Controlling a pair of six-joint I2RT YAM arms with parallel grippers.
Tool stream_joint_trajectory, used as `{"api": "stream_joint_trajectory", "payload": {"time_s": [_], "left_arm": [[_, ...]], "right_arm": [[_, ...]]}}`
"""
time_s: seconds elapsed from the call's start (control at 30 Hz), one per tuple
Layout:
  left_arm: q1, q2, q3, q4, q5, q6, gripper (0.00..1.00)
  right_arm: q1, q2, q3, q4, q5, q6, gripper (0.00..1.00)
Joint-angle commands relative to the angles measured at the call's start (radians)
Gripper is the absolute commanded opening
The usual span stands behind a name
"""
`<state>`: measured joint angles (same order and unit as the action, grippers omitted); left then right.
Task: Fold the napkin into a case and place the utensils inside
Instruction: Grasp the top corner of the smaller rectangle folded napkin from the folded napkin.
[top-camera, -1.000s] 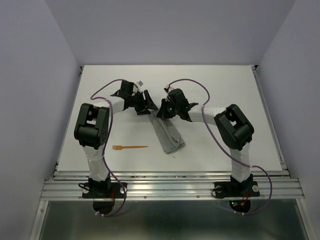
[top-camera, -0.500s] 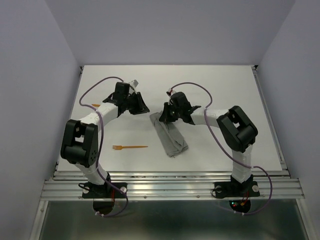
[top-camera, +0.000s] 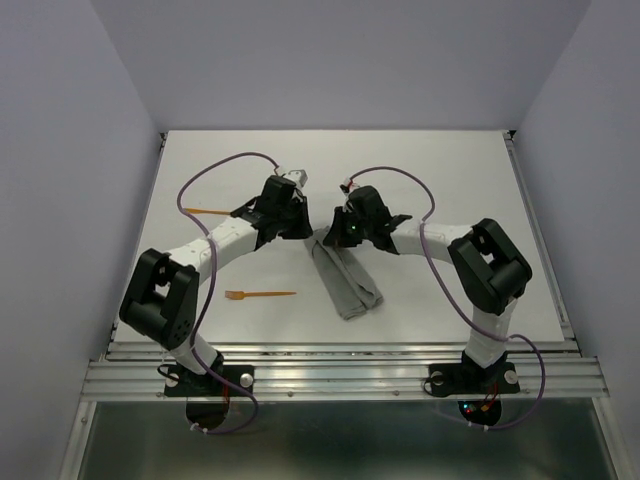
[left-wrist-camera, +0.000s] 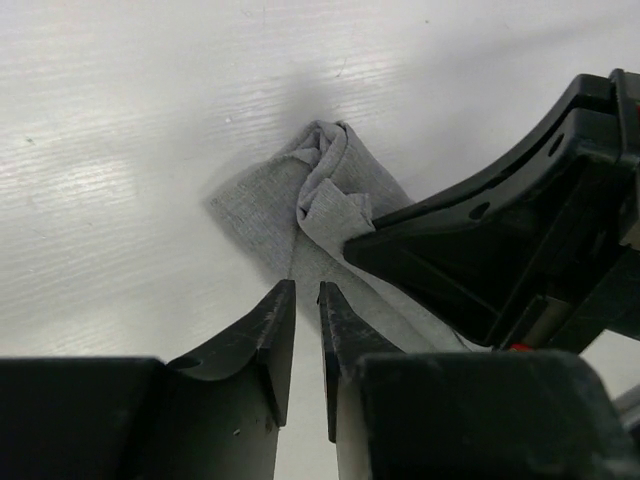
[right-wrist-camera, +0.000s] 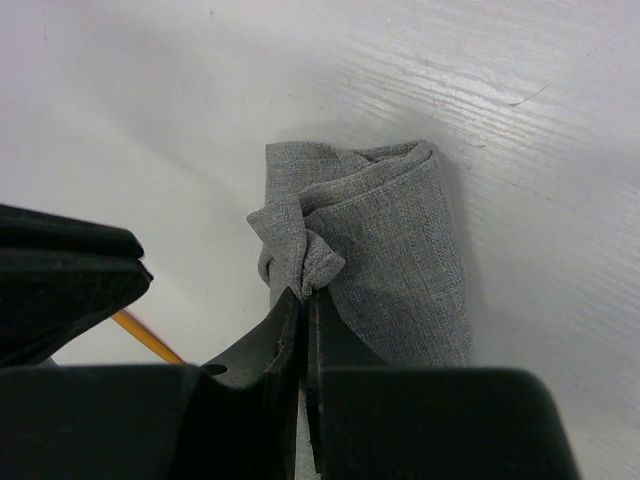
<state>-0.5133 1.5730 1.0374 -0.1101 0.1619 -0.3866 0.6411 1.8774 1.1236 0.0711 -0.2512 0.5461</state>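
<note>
Pale lilac walls (top-camera: 60, 150) box in a white table (top-camera: 450, 170); an orange utensil (top-camera: 205, 211) and orange fork (top-camera: 262, 294) lie left; left gripper (left-wrist-camera: 303, 290) nearly closed over the folded grey napkin (top-camera: 348, 280), can't tell if it's pinching; right gripper (right-wrist-camera: 303, 297) clamped on its bunched corner.
</note>
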Motion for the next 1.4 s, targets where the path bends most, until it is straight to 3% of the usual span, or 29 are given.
{"api": "stream_joint_trajectory", "payload": {"time_s": [0.0, 0.17, 0.3, 0.47, 0.67, 1.07, 1.37], "left_arm": [[-0.037, 0.031, 0.067, -0.008, -0.088, 0.072, 0.19], [-0.054, 0.079, 0.087, -0.036, -0.126, 0.127, 0.18], [-0.076, 0.082, 0.072, -0.017, -0.127, 0.156, 0.34], [-0.105, 0.140, 0.089, -0.025, -0.133, 0.175, 0.42], [-0.136, 0.214, 0.118, -0.026, -0.151, 0.207, 0.34], [-0.142, 0.252, 0.145, -0.026, -0.211, 0.215, 0.31], [-0.143, 0.277, 0.145, -0.020, -0.225, 0.204, 0.19]], "right_arm": [[0.002, -0.050, -0.013, 0.007, 0.013, 0.028, 0.01], [0.002, -0.055, -0.025, 0.006, 0.021, 0.040, 0.01], [0.002, -0.055, -0.034, 0.007, 0.023, 0.051, 0.01], [0.002, -0.057, -0.036, 0.006, 0.024, 0.058, 0.01], [0.002, -0.073, -0.038, -0.001, 0.018, 0.063, 0.01], [-0.018, -0.084, -0.058, -0.001, 0.004, 0.060, 0.01], [-0.018, -0.084, -0.064, -0.001, 0.000, 0.060, 0.01]]}}
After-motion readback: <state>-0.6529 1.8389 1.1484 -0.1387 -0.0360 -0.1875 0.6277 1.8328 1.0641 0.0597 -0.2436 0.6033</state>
